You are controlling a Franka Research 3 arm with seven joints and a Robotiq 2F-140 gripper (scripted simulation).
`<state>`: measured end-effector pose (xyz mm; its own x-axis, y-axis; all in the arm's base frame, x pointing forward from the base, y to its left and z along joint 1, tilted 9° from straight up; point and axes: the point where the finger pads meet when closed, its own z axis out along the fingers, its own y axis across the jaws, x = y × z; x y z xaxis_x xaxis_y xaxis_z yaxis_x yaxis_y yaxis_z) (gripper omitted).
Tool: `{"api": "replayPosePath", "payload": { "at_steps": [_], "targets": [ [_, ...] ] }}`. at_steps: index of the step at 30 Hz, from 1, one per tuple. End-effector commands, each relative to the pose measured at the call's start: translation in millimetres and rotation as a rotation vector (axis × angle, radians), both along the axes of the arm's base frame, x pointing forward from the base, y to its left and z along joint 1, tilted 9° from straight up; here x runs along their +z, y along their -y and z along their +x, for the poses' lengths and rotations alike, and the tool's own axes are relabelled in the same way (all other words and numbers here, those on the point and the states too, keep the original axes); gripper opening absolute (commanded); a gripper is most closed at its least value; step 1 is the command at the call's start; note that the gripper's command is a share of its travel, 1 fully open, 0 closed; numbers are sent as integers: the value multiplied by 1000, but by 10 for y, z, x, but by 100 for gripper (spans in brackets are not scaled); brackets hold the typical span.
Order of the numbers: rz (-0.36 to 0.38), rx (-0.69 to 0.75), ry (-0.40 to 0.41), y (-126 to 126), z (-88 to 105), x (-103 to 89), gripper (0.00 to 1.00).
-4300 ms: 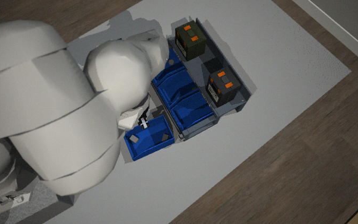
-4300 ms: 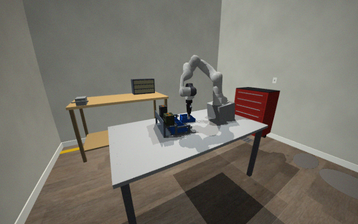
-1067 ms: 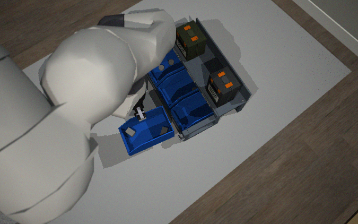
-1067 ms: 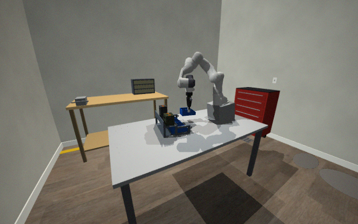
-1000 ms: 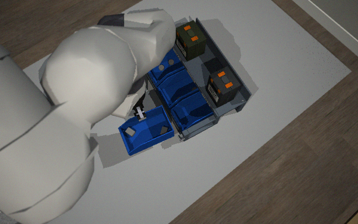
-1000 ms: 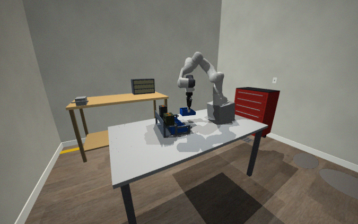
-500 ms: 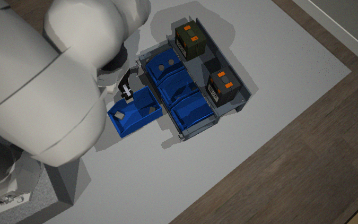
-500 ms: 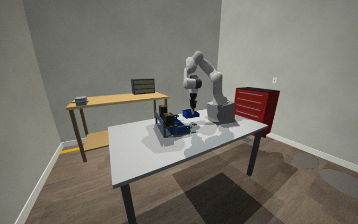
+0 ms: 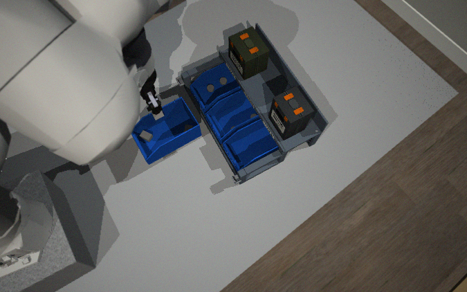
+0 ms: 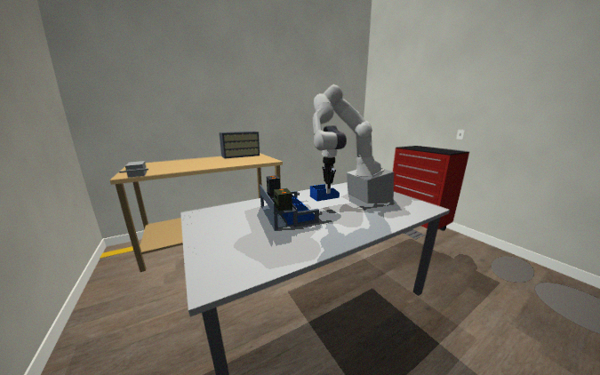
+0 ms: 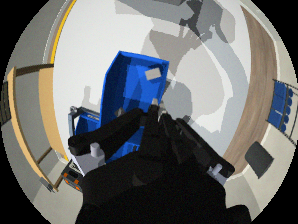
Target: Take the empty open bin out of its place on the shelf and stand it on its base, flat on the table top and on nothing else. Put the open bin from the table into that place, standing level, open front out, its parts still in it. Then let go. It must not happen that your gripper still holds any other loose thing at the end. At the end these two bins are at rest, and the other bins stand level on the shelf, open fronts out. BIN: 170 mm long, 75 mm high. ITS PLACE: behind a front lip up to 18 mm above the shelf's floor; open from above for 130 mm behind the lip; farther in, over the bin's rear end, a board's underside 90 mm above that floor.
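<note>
My gripper (image 9: 158, 113) (image 10: 328, 190) (image 11: 156, 105) is shut on a side wall of a blue open bin (image 9: 173, 144) (image 10: 318, 193) (image 11: 132, 82). This bin appears raised above the table, beside the shelf, its low open front away from the shelf. A grey part (image 9: 145, 135) (image 11: 153, 74) lies in it near the front; another is in shadow at the rear. On the shelf (image 9: 260, 170) stand three blue bins. The left one (image 9: 211, 97) holds round parts, the middle one (image 9: 227, 114) looks empty, and the right one (image 9: 251, 147) looks empty. Exact tilt is unclear.
A green box (image 9: 257, 65) (image 10: 282, 200) and a dark box (image 9: 298, 115) (image 10: 272, 185) stand on the board over the bins' rear ends. The robot's grey pedestal (image 10: 370, 187) is on the table's other side. The arm hides part of the table in the top view.
</note>
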<state>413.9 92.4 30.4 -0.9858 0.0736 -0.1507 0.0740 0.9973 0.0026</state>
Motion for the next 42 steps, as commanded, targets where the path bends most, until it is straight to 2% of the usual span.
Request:
{"api": "replayPosePath", "payload": {
  "at_steps": [1,19,30,42],
  "targets": [
    [2,-42,1,5,-2,8,0],
    [2,-42,1,4,9,-59,0],
    [2,-42,1,2,42,-270,0],
    [2,-42,1,-2,95,-613,0]
  ]
}}
